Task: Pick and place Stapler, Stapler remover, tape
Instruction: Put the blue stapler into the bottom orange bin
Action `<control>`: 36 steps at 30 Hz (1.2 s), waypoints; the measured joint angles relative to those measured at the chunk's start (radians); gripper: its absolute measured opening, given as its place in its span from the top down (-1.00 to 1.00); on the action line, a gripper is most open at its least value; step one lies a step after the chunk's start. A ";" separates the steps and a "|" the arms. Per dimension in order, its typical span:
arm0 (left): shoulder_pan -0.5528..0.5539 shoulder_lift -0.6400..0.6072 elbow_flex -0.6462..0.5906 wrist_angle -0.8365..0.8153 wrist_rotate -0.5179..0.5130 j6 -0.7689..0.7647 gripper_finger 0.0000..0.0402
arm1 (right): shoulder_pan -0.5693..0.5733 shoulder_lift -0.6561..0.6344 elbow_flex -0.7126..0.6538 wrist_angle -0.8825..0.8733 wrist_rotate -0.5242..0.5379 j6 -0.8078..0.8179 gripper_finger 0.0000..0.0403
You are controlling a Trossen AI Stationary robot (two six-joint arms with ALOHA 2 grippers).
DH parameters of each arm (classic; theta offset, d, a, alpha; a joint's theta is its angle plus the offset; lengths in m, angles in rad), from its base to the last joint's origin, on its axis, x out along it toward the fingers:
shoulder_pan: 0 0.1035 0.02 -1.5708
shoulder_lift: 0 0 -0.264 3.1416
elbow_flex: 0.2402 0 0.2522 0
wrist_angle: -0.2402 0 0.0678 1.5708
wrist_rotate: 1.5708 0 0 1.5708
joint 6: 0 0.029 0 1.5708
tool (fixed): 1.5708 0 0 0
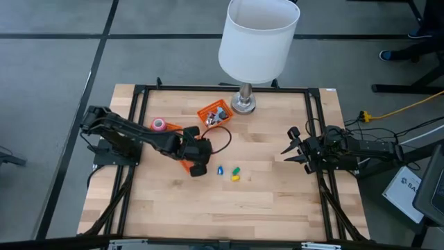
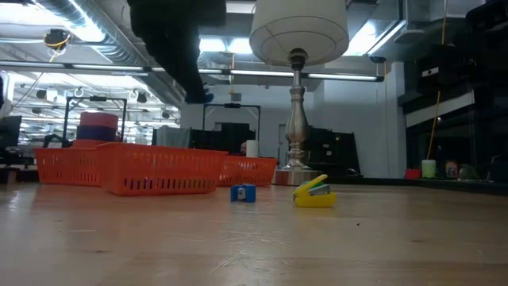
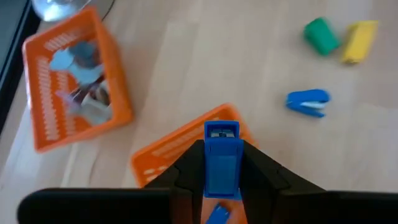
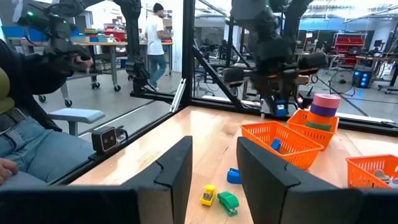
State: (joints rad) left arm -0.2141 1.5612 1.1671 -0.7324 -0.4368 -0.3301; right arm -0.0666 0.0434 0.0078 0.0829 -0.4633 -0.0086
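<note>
My left pincer [image 3: 221, 177] is clamped on a boxy blue stapler [image 3: 222, 158], its smooth plastic body pinched between my dark fingers, held just above a meshed orange basket [image 3: 180, 146]. Beyond it, on the pale wood-plank table [image 1: 277, 187], lie a second blue stapler [image 3: 308, 103], a green piece [image 3: 321, 35] and a yellow one [image 3: 359, 41]. A stack of tape rings [image 4: 323, 111] rests beside the basket. My right pincer [image 1: 291, 147] waits well apart, fingers spread, holding nothing.
</note>
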 joint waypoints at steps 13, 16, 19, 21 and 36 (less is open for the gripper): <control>0.102 0.000 0.000 -0.039 0.044 -0.043 0.64 | 0.000 0.000 0.000 0.000 0.000 0.000 0.36; 0.108 0.000 0.000 -0.039 0.044 -0.072 0.63 | 0.000 0.000 0.000 0.000 0.000 0.000 0.36; 0.108 0.002 0.000 -0.038 0.040 -0.101 0.63 | 0.000 0.000 0.000 0.000 0.000 0.000 0.36; 0.107 0.014 0.000 -0.034 0.034 -0.134 0.63 | 0.000 0.000 0.000 0.000 0.000 0.000 0.36; 0.103 0.202 0.001 -0.036 0.099 -0.175 0.59 | 0.000 0.000 0.000 0.000 0.000 0.000 0.36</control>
State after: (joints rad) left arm -0.1116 1.7637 1.1679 -0.7688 -0.3373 -0.5053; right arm -0.0669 0.0433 0.0078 0.0830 -0.4633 -0.0083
